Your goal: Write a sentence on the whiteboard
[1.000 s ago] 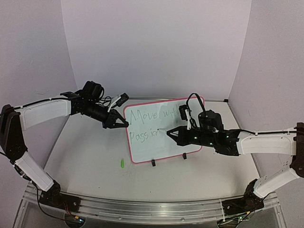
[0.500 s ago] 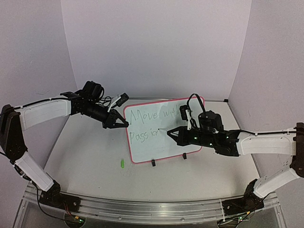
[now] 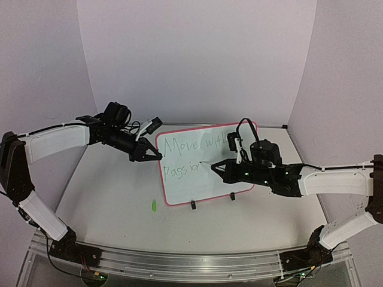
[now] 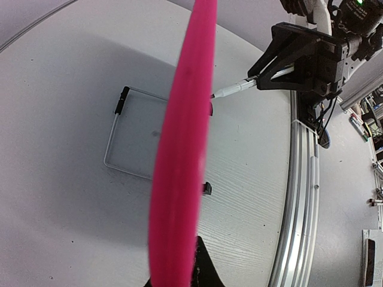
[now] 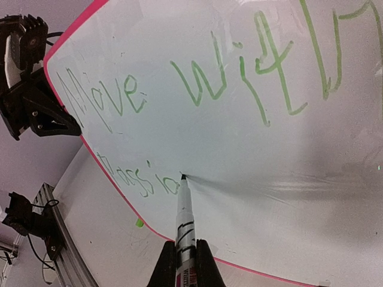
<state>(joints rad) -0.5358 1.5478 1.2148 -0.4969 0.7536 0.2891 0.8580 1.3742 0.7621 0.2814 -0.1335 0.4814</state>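
Observation:
The whiteboard [image 3: 203, 182], white with a pink-red frame, stands tilted at mid-table. The sentence is green handwriting, "Move with" [image 3: 191, 144] over "Passio" [image 3: 179, 170], and is also readable in the right wrist view [image 5: 140, 179]. My left gripper [image 3: 157, 156] is shut on the whiteboard's left edge, and that frame edge [image 4: 182, 149] fills the left wrist view as a pink blur. My right gripper [image 5: 186, 266] is shut on a marker [image 5: 184, 221]. The marker's tip rests on the board just right of the last "o". In the top view the right gripper [image 3: 216, 167] is in front of the board's middle.
A small green cap [image 3: 154, 205] lies on the table left of the board's lower corner. Black clip feet [image 3: 193, 205] and a wire stand [image 4: 128, 140] hold the board. An aluminium rail [image 3: 191, 263] runs along the near edge. Walls close in on both sides.
The marker tip has crept slightly right along the second line. The left arm and the board have not moved.

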